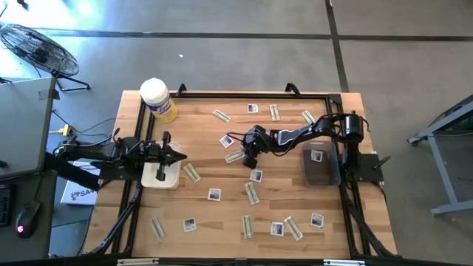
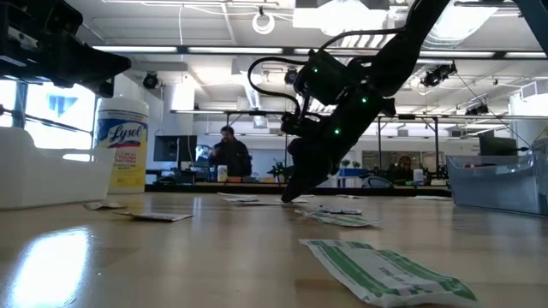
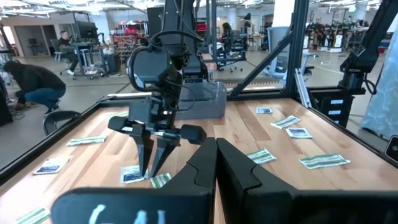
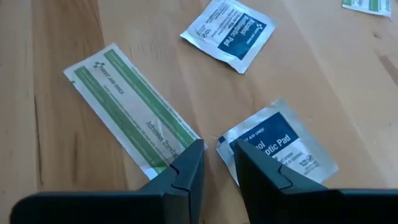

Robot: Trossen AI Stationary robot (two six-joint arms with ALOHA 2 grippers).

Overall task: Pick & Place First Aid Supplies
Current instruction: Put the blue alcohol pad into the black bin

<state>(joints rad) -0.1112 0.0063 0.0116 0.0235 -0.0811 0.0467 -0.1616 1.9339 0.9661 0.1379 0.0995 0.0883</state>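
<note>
Two kinds of flat packets dot the wooden table [image 1: 222, 210] — white squares with dark blue print and narrow strips striped green. Bare wood shows between most of them, and the black frame rail [image 1: 236, 94] edges the top. Mid-table, the right gripper [image 4: 217, 158] points down, jaws narrowly parted and holding nothing — one fingertip [image 4: 186, 163] over the end of a green-striped strip [image 4: 130, 102], the other over a blue-print square [image 4: 280, 146]. The left gripper [image 1: 177, 156] waits closed above a white tray [image 1: 161, 177].
</note>
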